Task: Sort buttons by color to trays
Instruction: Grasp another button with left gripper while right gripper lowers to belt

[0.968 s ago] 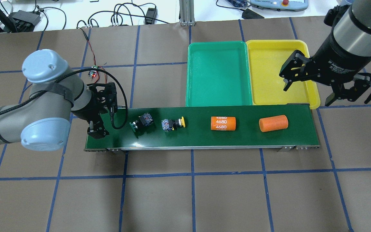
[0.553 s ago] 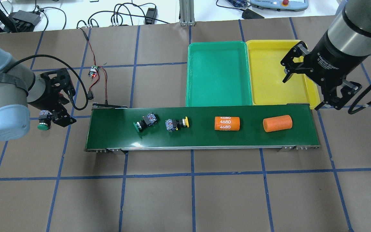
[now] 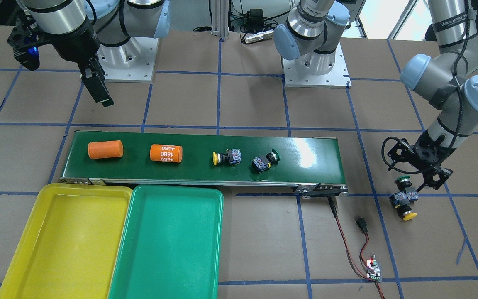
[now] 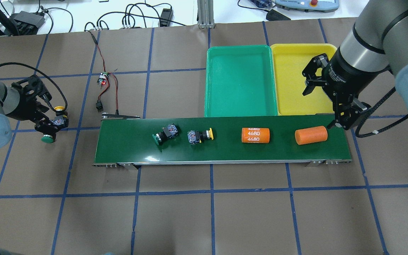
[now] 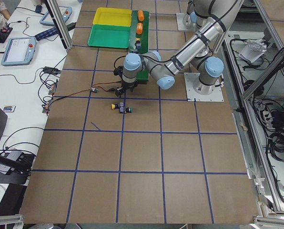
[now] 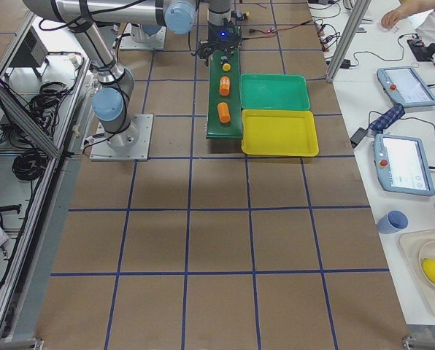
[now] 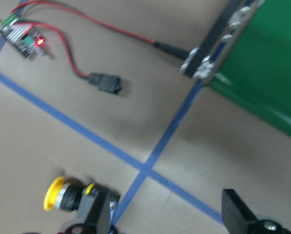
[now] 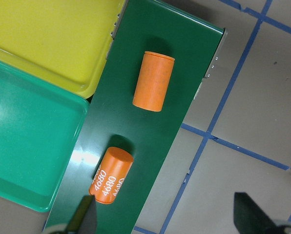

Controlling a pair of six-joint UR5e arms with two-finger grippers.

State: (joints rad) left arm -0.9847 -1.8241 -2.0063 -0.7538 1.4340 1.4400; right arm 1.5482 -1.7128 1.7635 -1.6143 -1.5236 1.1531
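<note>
A shallow green plastic tray (image 4: 239, 85) and a matching bright yellow tray (image 4: 292, 71) sit side by side against the far edge of the worktop, toward its right end. Both show only bare floors.

A long dark green conveyor belt (image 4: 225, 152) runs just in front of them. On it, from left to right, lie a green-capped push-button (image 4: 165, 134), a yellow-capped push-button (image 4: 200, 135), an orange cylinder marked 4680 (image 4: 255, 135) and a plain orange cylinder (image 4: 311, 135), all on their sides.

A second green-capped button (image 3: 403, 181) and a second yellow-capped button (image 3: 407, 214) lie on the brown worktop past the belt's left end. Their bodies are close together; I cannot tell whether they touch.

The left end effector (image 7: 165, 214) hangs over this pair, fingers spread wide with nothing between them, and the yellow cap is just beside one finger.

The right end effector (image 8: 165, 217) hangs over the belt's right end near the plain cylinder, also spread wide and gripping nothing.
</note>
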